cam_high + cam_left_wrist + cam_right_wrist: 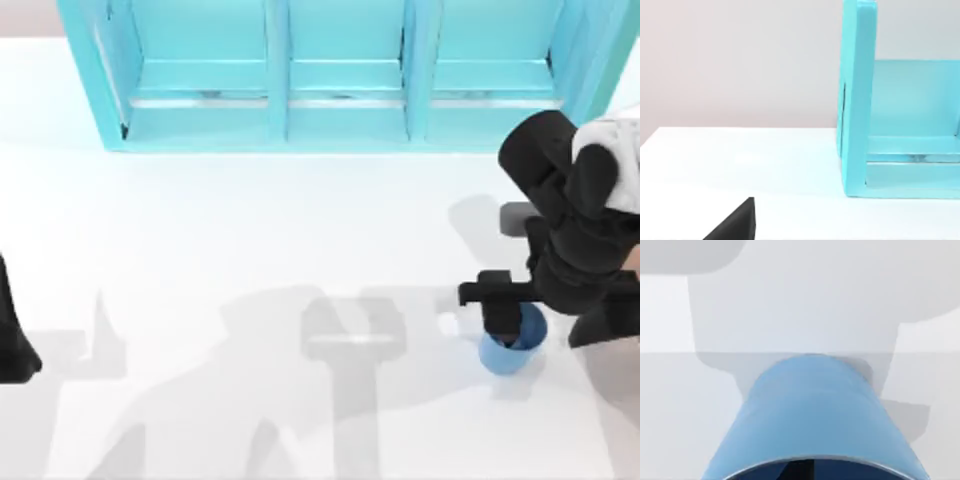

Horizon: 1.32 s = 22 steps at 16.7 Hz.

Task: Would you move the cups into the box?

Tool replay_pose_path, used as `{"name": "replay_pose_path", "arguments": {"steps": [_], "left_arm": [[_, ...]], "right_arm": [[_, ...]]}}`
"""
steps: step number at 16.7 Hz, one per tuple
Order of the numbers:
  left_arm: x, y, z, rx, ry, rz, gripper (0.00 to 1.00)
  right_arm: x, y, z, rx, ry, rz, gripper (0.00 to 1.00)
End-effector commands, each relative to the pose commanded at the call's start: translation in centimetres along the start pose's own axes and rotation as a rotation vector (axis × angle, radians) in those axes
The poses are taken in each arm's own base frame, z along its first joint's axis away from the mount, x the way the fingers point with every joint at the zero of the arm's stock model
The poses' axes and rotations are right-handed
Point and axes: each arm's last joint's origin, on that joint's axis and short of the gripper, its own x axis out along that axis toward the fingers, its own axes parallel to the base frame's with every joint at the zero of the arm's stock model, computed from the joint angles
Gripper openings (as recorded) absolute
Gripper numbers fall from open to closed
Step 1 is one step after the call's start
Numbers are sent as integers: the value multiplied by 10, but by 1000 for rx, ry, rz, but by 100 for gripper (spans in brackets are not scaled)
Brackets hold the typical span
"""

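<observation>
Our right gripper point(503, 318) sits directly over the blue cup point(514, 348), near the table's point(250, 250) right edge, well in front of the shelf unit. From above, the dark gripper body covers the upper-left part of the cup's mouth; the rest of the rim and the blue wall show below and right of it. The cup stands upright on the table.

Right wrist view: blue cup point(810, 415) close up, its rim and dark interior at the near edge, white table beyond it. Finger spacing and whether there is any grip on the cup: we cannot tell.

Our left arm point(12, 330) is parked at the table's left edge, well apart from the cup. A dark corner of the left gripper point(735, 225) shows in its wrist view; finger state we cannot tell.

Containers: turquoise shelf unit point(340, 70) along the far side of the table, three bays open toward us. The visible bay floors are bare. Left wrist view sees the turquoise shelf unit point(860, 100) end-on, with the visible bay bare too.
</observation>
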Motion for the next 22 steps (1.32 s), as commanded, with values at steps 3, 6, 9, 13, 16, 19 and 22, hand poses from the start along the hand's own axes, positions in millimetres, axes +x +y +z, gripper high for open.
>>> {"name": "replay_pose_path", "arguments": {"steps": [3, 6, 9, 13, 16, 19, 22], "left_arm": [[0, 0, 0, 0, 0, 0, 100], [0, 0, 0, 0, 0, 0, 100], [0, 0, 0, 0, 0, 0, 100], [0, 0, 0, 0, 0, 0, 100], [0, 0, 0, 0, 0, 0, 100], [0, 0, 0, 0, 0, 0, 100], [0, 0, 0, 0, 0, 0, 100]], "right_arm": [[0, 0, 0, 0, 0, 0, 25], [0, 0, 0, 0, 0, 0, 2], [0, 0, 0, 0, 0, 0, 0], [0, 0, 0, 0, 0, 0, 0], [-1, 0, 0, -1, -3, 1, 0], [-15, 8, -4, -32, -22, 1, 0], [-42, -3, -3, -38, -40, 4, 0]]}}
